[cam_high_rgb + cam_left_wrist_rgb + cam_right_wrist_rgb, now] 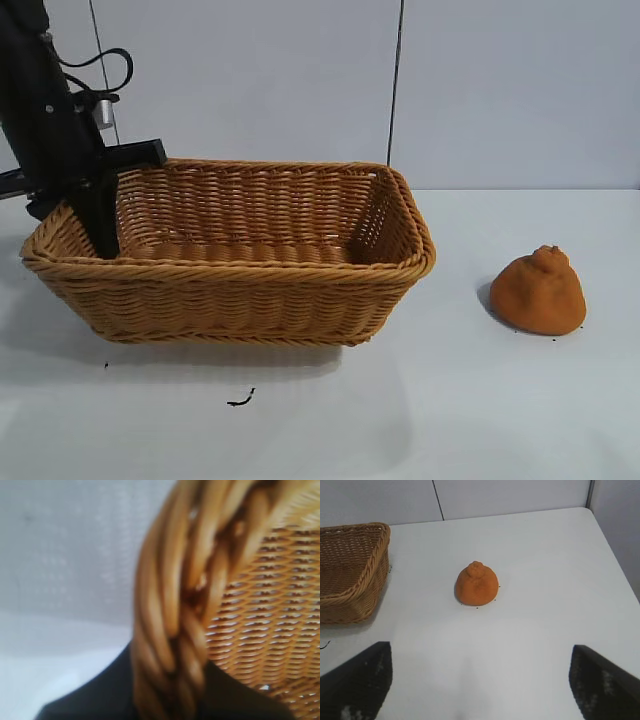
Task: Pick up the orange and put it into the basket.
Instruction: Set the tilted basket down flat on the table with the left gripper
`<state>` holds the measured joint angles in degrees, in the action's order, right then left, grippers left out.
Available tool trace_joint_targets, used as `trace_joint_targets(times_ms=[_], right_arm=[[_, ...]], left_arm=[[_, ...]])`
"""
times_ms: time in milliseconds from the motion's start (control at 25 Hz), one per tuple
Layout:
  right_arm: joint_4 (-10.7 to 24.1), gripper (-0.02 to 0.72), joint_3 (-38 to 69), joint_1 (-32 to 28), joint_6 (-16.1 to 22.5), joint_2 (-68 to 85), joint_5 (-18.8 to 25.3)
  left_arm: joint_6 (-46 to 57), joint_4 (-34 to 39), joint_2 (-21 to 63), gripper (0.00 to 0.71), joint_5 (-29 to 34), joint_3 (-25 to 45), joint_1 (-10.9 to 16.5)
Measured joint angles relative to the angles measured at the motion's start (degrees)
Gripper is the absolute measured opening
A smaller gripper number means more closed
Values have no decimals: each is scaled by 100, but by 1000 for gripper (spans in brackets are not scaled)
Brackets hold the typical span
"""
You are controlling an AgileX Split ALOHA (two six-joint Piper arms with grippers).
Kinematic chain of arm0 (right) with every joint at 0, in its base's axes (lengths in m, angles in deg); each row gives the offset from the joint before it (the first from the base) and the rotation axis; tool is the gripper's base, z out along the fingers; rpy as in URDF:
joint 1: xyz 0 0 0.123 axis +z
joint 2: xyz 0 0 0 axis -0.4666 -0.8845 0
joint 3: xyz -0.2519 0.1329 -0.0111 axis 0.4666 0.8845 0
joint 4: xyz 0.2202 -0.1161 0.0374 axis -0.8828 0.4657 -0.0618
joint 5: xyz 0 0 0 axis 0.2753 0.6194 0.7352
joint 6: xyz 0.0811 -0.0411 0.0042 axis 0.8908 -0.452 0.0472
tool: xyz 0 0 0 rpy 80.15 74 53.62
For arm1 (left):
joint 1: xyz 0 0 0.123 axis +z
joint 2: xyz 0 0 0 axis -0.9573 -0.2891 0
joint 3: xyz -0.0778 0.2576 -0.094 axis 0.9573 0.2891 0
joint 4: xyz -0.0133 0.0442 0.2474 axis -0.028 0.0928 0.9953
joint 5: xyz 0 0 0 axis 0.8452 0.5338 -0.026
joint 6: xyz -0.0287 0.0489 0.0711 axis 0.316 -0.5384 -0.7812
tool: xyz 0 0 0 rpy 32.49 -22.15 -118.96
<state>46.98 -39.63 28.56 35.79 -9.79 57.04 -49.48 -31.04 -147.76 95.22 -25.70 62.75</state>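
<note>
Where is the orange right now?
The orange sits on the white table, at the right of the exterior view, outside the basket and apart from its right end, with no gripper touching it.

A white worktop (420,420) carried the wicker basket (240,300) at nine o'clock, the orange (538,292) at three, and a dark scrap (241,400) at six.

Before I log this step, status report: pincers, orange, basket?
Left pincer at basket's left rim, closed on it. Right pincer open, parked. Orange on table, right of basket, untouched, path clear.
</note>
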Motion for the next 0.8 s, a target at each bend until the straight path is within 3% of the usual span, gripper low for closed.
trace_joint_targets(times_ms=[520,640,800], right_arm=[[-4,659,0,0,0,0,0],[-4,659,0,0,0,0,0],[-4,659,0,0,0,0,0]], left_arm=[[-257,-159,-581,104,-352,-5,0],[-268,-224,-593,200,-352,-5,0],[-269,-243,-598,485,-352,-5,0]])
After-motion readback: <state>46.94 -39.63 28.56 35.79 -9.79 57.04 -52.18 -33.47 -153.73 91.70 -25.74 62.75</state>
